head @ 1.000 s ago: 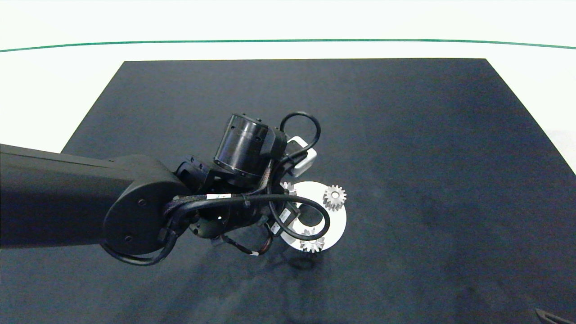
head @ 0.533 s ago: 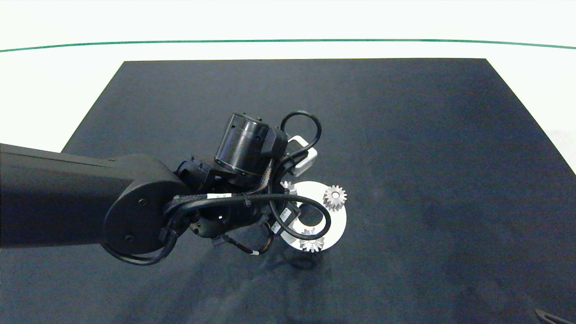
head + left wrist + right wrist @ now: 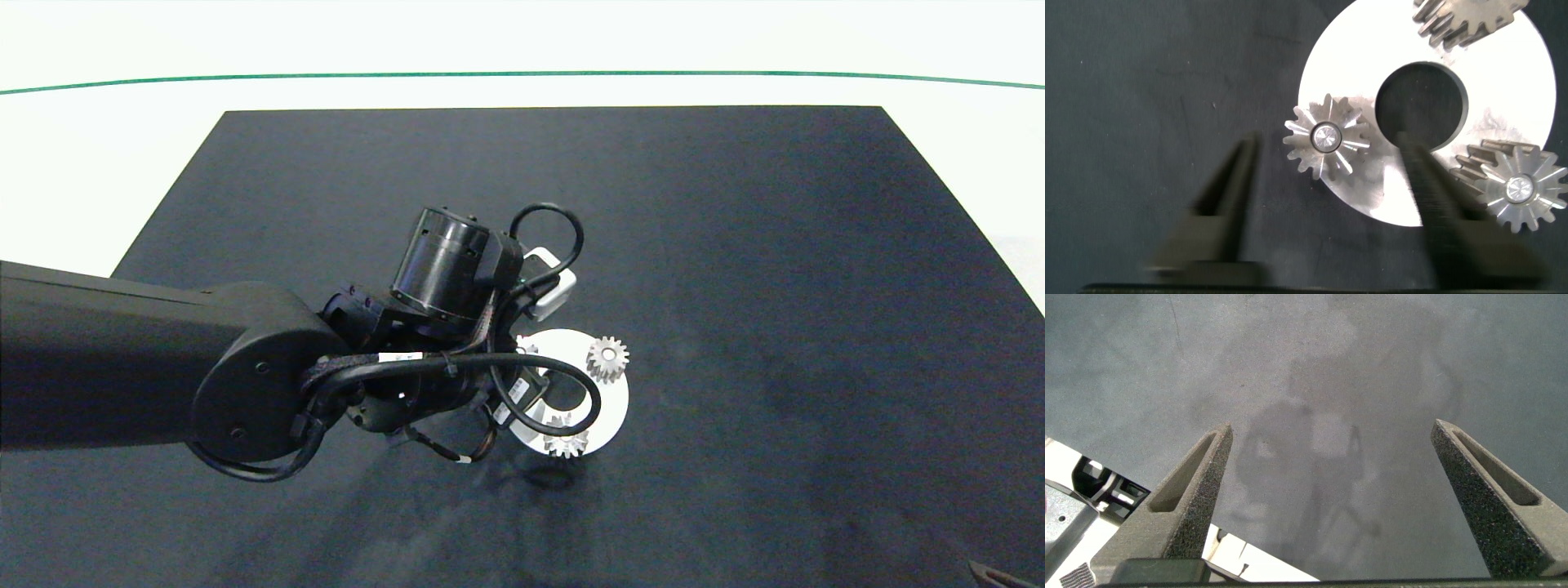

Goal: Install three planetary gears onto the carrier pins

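Note:
The white carrier disc lies on the dark mat, and all three silver planetary gears sit on it. One gear has a pale carrier pin's end showing in its bore. A second gear also shows a pin end, and the third gear is cut by the picture's edge. My left gripper hovers open above the first gear, a finger on either side and apart from it. In the head view the left arm hides most of that gear; the disc and two gears show. My right gripper is open and holds nothing.
The black mat covers most of the white table. The right arm is parked off the mat's near right corner, only its tip showing in the head view. Black cables loop from the left wrist over the disc.
The left arm has stayed in place and still covers most of the gear beneath it. The gears and the disc have not moved.

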Available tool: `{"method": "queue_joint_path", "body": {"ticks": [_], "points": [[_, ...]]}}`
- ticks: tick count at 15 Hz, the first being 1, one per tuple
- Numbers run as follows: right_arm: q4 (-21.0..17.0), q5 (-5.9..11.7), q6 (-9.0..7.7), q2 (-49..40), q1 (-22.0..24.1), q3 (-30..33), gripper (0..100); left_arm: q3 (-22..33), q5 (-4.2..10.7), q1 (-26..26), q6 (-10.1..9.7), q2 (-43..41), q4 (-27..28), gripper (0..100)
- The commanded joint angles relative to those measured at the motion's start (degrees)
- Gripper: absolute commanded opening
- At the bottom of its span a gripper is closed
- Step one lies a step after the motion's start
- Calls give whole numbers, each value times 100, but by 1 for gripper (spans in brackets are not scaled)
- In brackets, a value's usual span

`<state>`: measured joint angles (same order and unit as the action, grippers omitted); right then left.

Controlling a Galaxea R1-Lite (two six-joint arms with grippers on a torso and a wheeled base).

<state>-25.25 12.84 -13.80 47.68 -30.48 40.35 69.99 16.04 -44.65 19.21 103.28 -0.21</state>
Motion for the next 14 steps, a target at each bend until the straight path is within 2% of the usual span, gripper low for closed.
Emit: {"method": "queue_joint_path", "body": {"ticks": [1,4,8,11,13,14], "points": [[-15,8,-9,-4,7,-1,100,-29,4,27,21,-36,21,100],[-7,8,-9,-22,-2,-1,100,-257,4,88,162,-273,21,100],[-7,8,-17,-30,-2,8,100,-1013,-40,888,399,-1011,21,100],[-7,17,-17,-22,7,8,100,-1690,-66,1574,496,-1934,91,100],[2,26,-17,-30,15,52,100,-1892,-57,2057,417,-2954,891,100],[-7,35,-26,-39,24,105,100,-1892,-57,2426,276,-3534,1453,100]]}}
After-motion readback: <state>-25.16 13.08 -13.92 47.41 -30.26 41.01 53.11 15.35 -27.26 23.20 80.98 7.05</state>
